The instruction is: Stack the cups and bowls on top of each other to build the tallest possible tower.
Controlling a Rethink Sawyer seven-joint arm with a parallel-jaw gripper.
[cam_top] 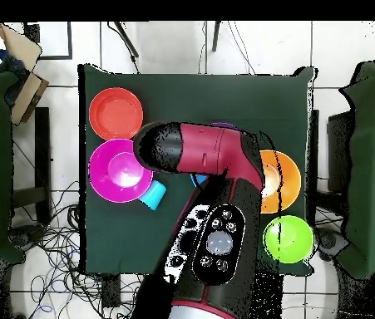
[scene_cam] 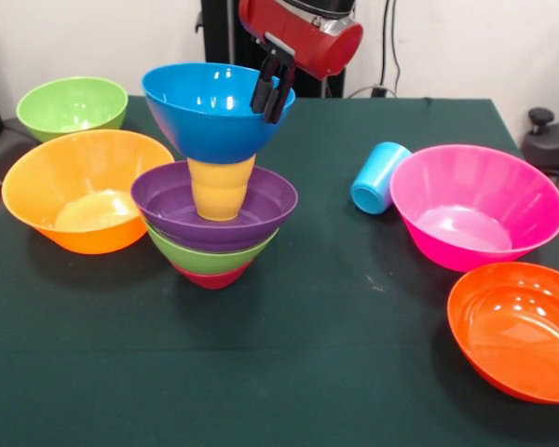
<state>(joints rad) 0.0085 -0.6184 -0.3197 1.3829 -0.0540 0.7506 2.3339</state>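
The tower stands left of centre in the front view: a small crimson bowl (scene_cam: 211,276) at the bottom, then a green bowl (scene_cam: 208,251), a purple bowl (scene_cam: 172,200) and the yellow-orange cup (scene_cam: 221,191). A blue bowl (scene_cam: 205,112) sits on top of the cup. My gripper (scene_cam: 269,110) comes down from above, its two black fingers close together at the blue bowl's right rim, shut on it. A light blue cup (scene_cam: 378,177) lies on its side right of the tower. In the overhead view my arm hides the tower, and the gripper's fingers do not show.
A large orange bowl (scene_cam: 84,191) and a second green bowl (scene_cam: 72,105) stand left of the tower. A large pink bowl (scene_cam: 477,205) and a red-orange bowl (scene_cam: 517,331) stand at the right. Overhead they show as orange (cam_top: 283,179), green (cam_top: 288,238), pink (cam_top: 120,170) and red-orange (cam_top: 115,112).
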